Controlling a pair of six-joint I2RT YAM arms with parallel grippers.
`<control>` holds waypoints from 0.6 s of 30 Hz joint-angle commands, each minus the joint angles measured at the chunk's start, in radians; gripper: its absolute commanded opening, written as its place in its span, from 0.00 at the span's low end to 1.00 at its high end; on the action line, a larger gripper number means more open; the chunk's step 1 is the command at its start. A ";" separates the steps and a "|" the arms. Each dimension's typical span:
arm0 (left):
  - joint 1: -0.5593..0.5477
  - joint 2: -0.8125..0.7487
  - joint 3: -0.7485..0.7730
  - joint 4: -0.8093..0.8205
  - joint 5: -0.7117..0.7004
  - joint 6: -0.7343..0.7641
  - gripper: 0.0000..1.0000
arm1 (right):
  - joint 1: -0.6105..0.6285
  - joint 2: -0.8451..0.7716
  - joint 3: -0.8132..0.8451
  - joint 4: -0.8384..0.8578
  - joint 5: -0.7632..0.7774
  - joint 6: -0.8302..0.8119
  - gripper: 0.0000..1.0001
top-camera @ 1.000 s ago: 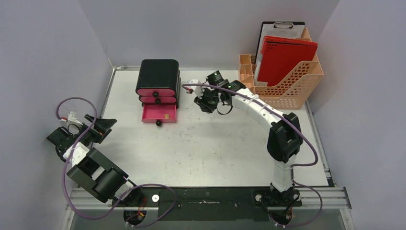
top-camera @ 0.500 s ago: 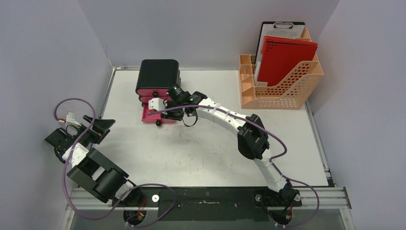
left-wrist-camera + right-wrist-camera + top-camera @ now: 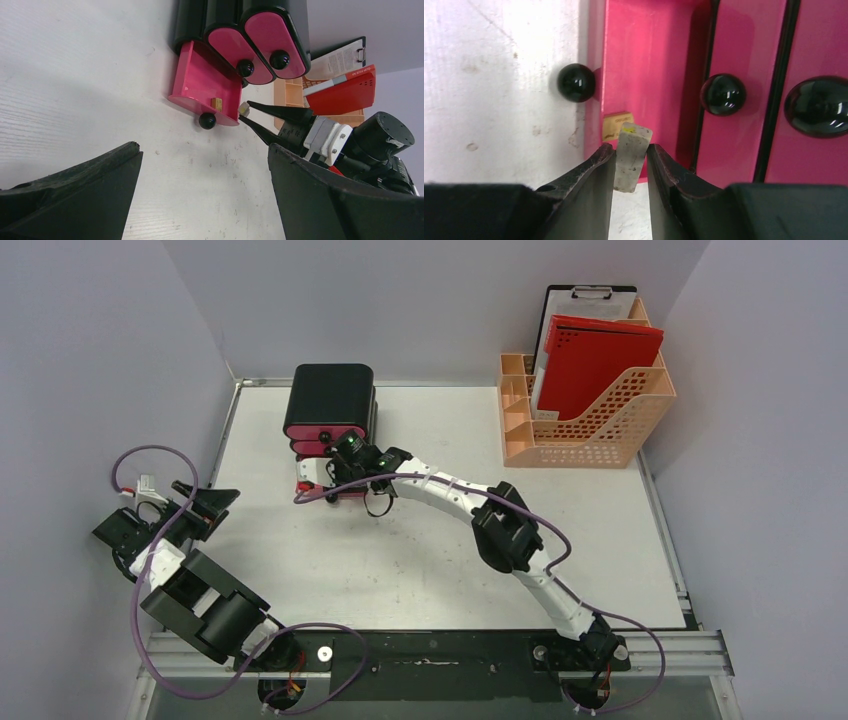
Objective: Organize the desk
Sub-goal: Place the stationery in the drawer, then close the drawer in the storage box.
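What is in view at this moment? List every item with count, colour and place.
desk: 1, white, under everything
drawer box: 1, black with three pink drawers, far left of the desk
bottom drawer: 1, pink, pulled open
tan block: 1, tan, inside the bottom drawer
pale block: 1, greyish white, at the bottom drawer's front edge
rack: 1, orange, far right corner
folder: 1, red, standing in the rack
clipboard: 1, black, behind the folder in the rack
left gripper: 1, black, open and holding nothing, at the desk's left edge
right gripper: 1, black, shut on the pale block
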 commanded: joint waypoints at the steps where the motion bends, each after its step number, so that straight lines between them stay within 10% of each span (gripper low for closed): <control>1: 0.020 -0.027 0.011 0.039 0.006 0.015 0.96 | -0.003 0.015 0.061 0.094 0.048 -0.045 0.29; 10: 0.020 -0.023 0.003 0.053 0.007 0.014 0.96 | 0.001 0.021 0.073 0.080 0.069 -0.043 0.61; 18: -0.056 -0.163 -0.059 0.162 -0.106 0.052 0.96 | 0.000 -0.125 0.051 -0.033 0.071 0.034 0.67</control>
